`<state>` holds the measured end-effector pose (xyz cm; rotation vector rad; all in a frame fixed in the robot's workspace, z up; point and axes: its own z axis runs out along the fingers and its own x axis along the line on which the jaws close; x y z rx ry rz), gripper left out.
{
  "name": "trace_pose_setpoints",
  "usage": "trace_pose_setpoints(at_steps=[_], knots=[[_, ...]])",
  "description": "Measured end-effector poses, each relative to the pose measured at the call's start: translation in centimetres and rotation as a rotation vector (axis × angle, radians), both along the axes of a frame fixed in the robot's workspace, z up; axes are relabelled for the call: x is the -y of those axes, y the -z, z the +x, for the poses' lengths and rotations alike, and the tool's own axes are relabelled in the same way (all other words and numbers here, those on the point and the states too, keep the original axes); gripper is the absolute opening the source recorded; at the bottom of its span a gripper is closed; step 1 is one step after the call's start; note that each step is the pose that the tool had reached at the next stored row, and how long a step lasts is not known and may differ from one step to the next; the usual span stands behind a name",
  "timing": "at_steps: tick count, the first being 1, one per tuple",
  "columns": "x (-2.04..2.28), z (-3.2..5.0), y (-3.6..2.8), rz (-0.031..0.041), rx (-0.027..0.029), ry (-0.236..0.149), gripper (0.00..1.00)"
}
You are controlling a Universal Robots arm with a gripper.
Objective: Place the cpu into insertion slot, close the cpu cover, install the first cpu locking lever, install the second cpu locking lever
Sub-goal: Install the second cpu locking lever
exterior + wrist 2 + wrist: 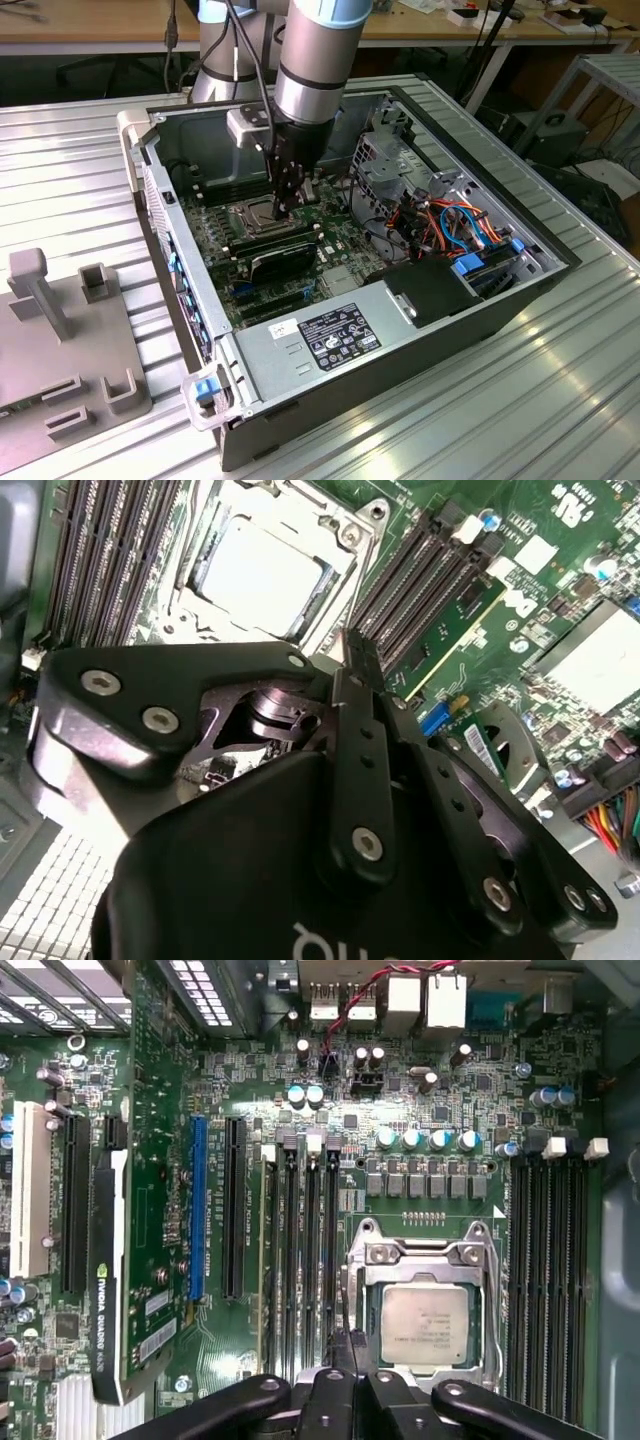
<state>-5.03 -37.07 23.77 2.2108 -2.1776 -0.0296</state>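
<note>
First wrist view: cpu (426,1325) beside fingers (343,1352).

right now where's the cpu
The cpu sits in the insertion slot under the closed cpu cover, between two banks of memory slots in the first wrist view, with the claw just beside it.

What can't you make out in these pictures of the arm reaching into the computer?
- Pincer tip contact: in both wrist views it sits beside the cpu cover, but touching cannot be told.
- Insertion slot: the cpu and cover lie over it.
- Near edge of the cover: the pincer's black links hide it in the first wrist view.
</note>
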Motion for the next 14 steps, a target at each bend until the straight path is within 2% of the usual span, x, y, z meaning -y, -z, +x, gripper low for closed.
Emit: trace_pose_setpoints(at_steps=[7,14], knots=[[0.0,-1.23,0.63,0.0001,0.0,0.0,0.11],[0.0,-2.78,1.12,0.0002,-0.0005,0.0,0.11]])
